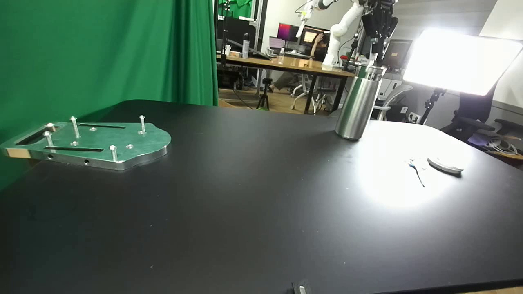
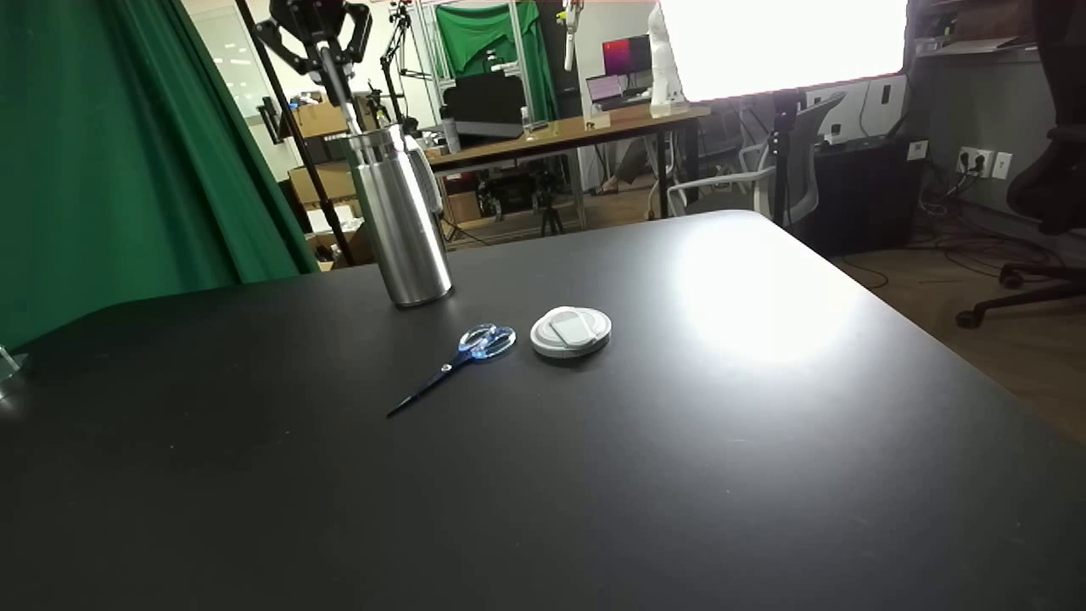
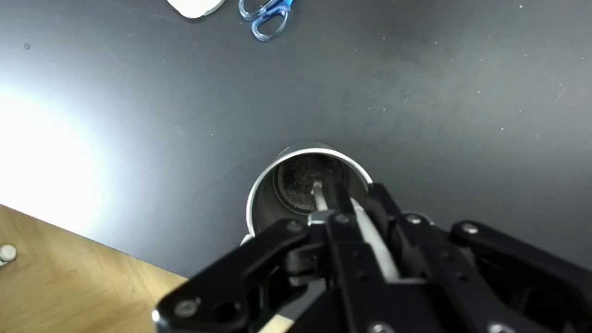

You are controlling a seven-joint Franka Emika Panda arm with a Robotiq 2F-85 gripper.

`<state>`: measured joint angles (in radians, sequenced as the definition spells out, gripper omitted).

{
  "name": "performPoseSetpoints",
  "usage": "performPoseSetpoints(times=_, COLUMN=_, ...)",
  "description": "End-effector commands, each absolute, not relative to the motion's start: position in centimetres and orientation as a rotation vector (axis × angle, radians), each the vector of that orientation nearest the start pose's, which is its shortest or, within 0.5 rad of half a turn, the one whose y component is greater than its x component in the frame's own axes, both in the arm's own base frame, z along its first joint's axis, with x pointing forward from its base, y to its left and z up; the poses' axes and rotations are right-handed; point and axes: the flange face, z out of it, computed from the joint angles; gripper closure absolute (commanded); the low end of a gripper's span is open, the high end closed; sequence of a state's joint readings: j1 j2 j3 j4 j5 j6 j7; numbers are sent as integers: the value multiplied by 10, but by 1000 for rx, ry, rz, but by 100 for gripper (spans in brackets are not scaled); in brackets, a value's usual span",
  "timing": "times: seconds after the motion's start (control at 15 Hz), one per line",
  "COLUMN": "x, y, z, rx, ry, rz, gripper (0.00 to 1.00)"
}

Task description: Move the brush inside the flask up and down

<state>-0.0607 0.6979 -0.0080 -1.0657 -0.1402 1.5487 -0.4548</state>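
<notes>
The flask (image 1: 357,108) is a tall brushed-metal cylinder standing on the black table. It also shows in an exterior view (image 2: 399,221), with a handle on its side. In the wrist view I look down into its open mouth, ringed by a silver rim (image 3: 251,203). The brush (image 3: 319,196) has a pale shaft reaching down inside the flask. A short pale piece of the brush shows above the mouth in an exterior view (image 2: 352,119). My gripper (image 3: 359,190) is above the mouth, shut on the brush's pale handle. The bristles are hidden or too dark to tell.
Blue-handled scissors (image 2: 458,361) and a round white lid (image 2: 571,333) lie on the table near the flask. A flat green-reflecting metal plate with upright pegs (image 1: 110,141) lies at the left edge of the table in the exterior views. A bright light panel (image 1: 461,61) stands behind the table.
</notes>
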Motion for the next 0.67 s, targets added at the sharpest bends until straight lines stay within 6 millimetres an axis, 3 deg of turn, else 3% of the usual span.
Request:
performPoseSetpoints(times=0.0, x=716, y=-75, z=437, rx=-3116, ry=-700, rz=389, gripper=96)
performPoseSetpoints(times=0.6, x=704, y=-93, z=500, rx=-3079, ry=-866, rz=300, gripper=96)
